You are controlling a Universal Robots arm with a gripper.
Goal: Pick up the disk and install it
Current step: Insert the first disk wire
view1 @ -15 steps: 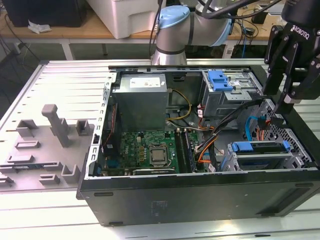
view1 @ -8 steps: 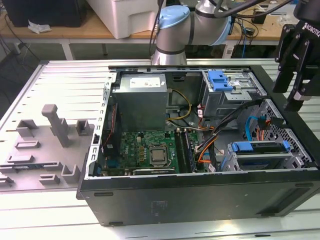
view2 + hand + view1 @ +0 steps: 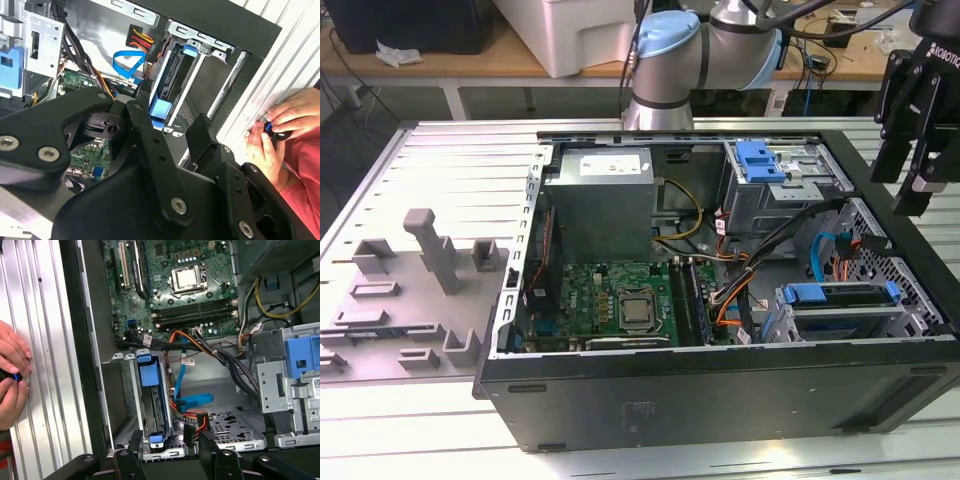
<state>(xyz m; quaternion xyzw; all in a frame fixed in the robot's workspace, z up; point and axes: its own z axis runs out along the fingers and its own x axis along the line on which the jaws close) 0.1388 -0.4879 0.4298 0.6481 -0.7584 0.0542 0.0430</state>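
Hovering empty, jaws apart, my gripper (image 3: pixel 903 180) hangs above the disk (image 3: pixel 840 296), which stands edge-up in its cage (image 3: pixel 775 318).

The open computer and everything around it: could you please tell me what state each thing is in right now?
computer case: on its side, side panel off.
disk: standing on edge in its drive bay, not held.
gripper: above the case, apart from the disk.
processor: bare, no cooler on it.
person's hands: on the table beside the case, cupping a small dark object.
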